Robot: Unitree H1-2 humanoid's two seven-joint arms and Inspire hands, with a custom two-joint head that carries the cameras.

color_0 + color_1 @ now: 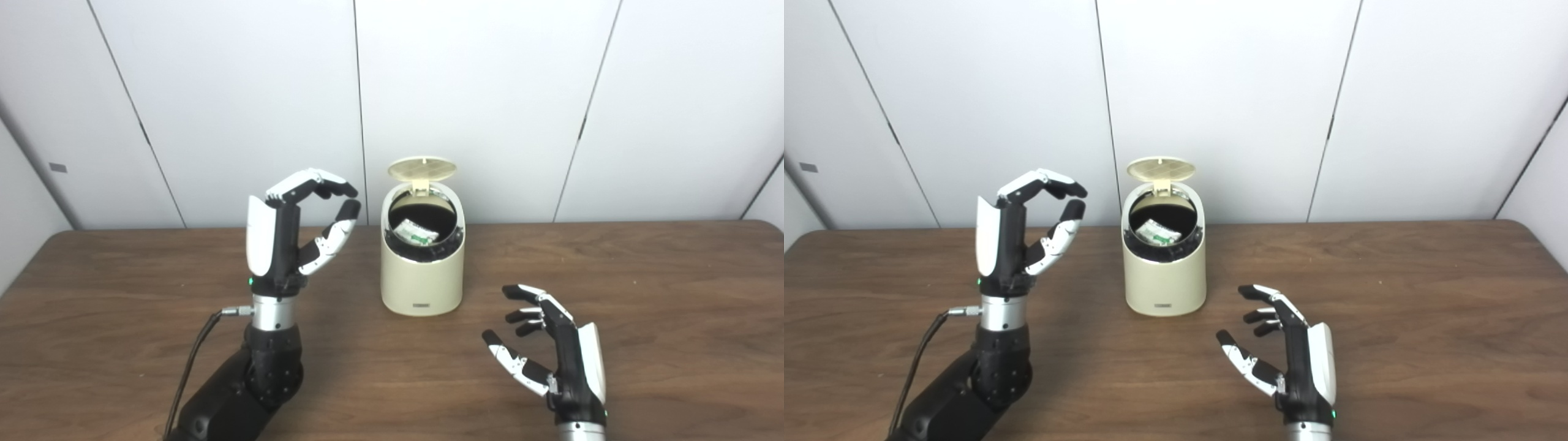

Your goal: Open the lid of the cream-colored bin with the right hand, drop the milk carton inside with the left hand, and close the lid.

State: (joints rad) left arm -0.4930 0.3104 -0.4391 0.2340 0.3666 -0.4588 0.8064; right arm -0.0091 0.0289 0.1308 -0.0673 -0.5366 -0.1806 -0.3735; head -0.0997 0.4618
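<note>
White wall panels are seen behind a brown wooden worktop [643, 288], where the cream-colored bin [421, 275] stands toward the back edge, near its middle, with its lid [422, 168] tipped up and the milk carton [415, 233] already lying inside. The left hand [300, 220] is raised just beside the bin, fingers curled but holding nothing, while the right hand [548, 352] is spread low near the front edge. Only the closing is judged to remain, and the light bin could be pushed or toppled if the lid is pressed off-centre, or the lid blocked if the carton sits too high.
</note>
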